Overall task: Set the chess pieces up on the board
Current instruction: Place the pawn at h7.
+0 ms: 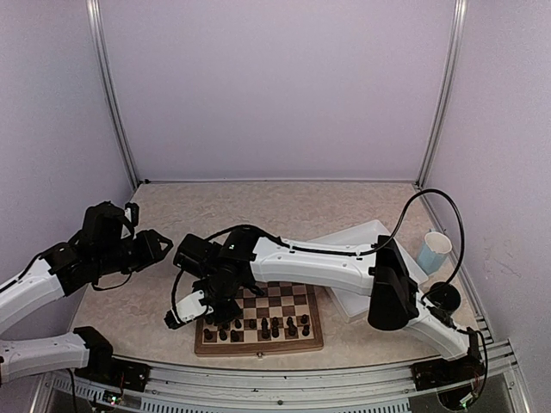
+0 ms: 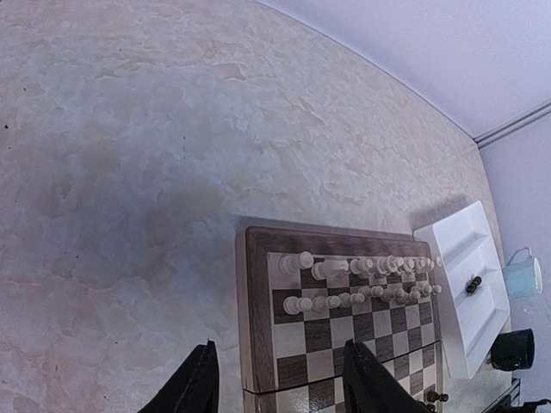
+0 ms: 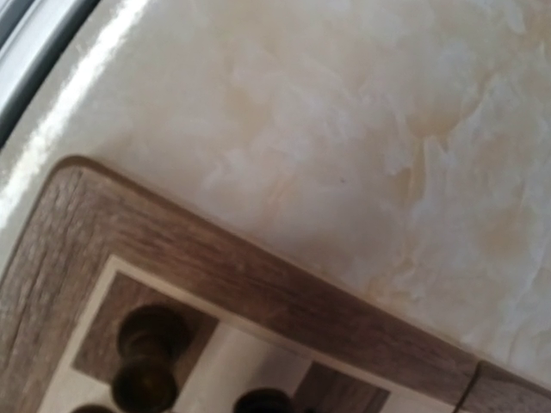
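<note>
Pincers: your left pincer (image 2: 277, 383) gapes empty beside the board (image 2: 256, 327); your right pincer (image 1: 181, 314) hangs at its corner, grip unreadable.

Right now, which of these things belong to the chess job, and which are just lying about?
Part of the job: board; dark pieces; cream pieces; tray, with one stray piece in it.
Lying about: blue cup; black mug.

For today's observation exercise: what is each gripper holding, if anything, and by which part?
Left gripper: open, holding nothing. Right gripper: whether it holds anything, and by which part, cannot be told.
</note>
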Motion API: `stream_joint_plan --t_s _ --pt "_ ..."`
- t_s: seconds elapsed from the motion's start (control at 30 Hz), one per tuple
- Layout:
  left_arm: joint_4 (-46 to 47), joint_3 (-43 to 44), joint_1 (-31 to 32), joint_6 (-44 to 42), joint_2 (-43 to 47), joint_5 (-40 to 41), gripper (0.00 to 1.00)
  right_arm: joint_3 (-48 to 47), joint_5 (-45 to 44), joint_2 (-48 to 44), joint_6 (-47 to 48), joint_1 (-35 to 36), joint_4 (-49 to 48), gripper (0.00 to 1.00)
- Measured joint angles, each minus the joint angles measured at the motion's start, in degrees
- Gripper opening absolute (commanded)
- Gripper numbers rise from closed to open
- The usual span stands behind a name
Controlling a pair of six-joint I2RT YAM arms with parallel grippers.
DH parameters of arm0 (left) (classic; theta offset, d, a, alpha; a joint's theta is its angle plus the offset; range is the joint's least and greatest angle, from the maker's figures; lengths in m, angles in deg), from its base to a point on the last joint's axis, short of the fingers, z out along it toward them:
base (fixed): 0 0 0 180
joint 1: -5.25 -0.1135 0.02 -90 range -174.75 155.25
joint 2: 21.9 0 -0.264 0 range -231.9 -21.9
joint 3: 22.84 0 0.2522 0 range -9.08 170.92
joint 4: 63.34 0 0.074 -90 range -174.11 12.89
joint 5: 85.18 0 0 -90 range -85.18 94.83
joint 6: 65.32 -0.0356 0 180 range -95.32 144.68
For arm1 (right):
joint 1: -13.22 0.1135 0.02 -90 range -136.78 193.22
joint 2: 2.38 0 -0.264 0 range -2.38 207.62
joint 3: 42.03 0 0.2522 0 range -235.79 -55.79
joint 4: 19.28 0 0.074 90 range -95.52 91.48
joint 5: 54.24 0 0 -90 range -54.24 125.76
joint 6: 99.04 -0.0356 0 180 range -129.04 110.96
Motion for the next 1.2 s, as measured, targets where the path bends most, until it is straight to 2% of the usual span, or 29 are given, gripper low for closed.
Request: stream_joint_plan --t_s 0.37,0.6,1.07,1.2 --pt "0.3 -0.3 0.0 -0.2 -0.1 -0.4 0.49 0.0 0.2 0.9 0.0 0.2 0.2 0.05" --pt "0.4 -0.4 0.0 -0.6 -0.5 -0.4 0.49 0.0 0.2 1.0 0.0 0.4 0.4 0.21" --pt "1.8 -0.7 0.0 -0.8 -2.6 -0.7 0.49 0.0 -0.4 1.0 0.1 0.5 0.3 0.29" --pt "2.3 -0.7 0.0 -0.9 -3.8 -1.0 0.49 0.1 -1.0 0.8 0.5 0.5 0.3 0.35"
